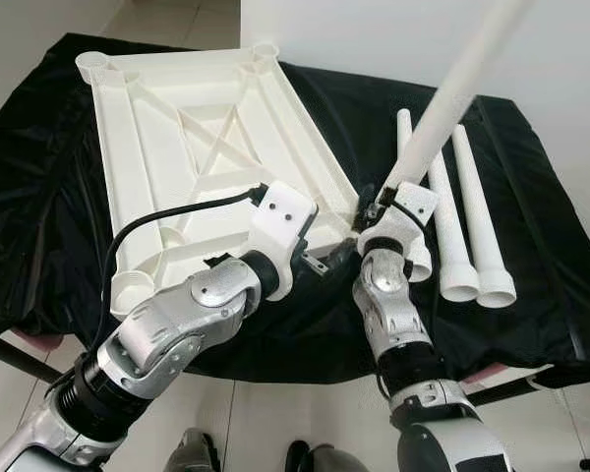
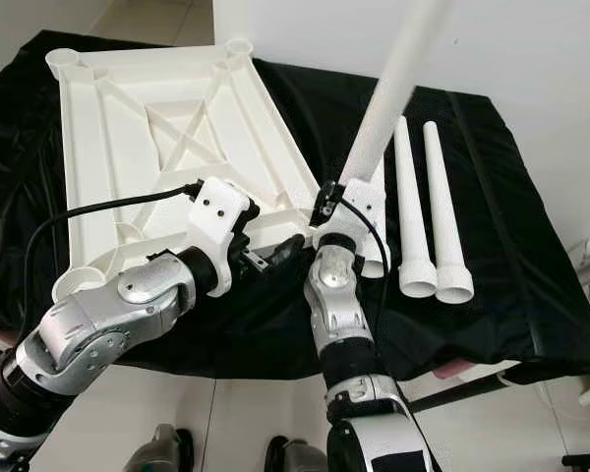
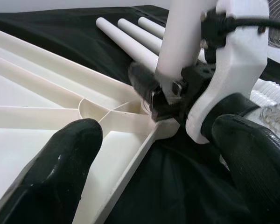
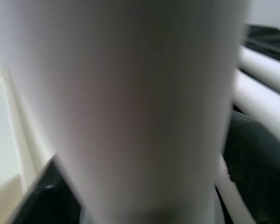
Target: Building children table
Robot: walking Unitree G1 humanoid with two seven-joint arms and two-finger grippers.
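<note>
- On the black cloth (image 1: 531, 295), left side, lies the white tabletop (image 1: 206, 128), ribbed underside up.
- Left gripper (image 3: 154, 154), fingers apart, straddles its near right corner.
- Right gripper (image 1: 382, 211) clamps a leg (image 1: 452, 93), tilted, at that corner.
- Spare legs (image 1: 472, 226) lie rightward.

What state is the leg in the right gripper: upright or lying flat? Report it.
Raised, tilted. The right gripper holds the white leg by its lower end at the tabletop's near corner; three spare legs lie flat on the black cloth.
</note>
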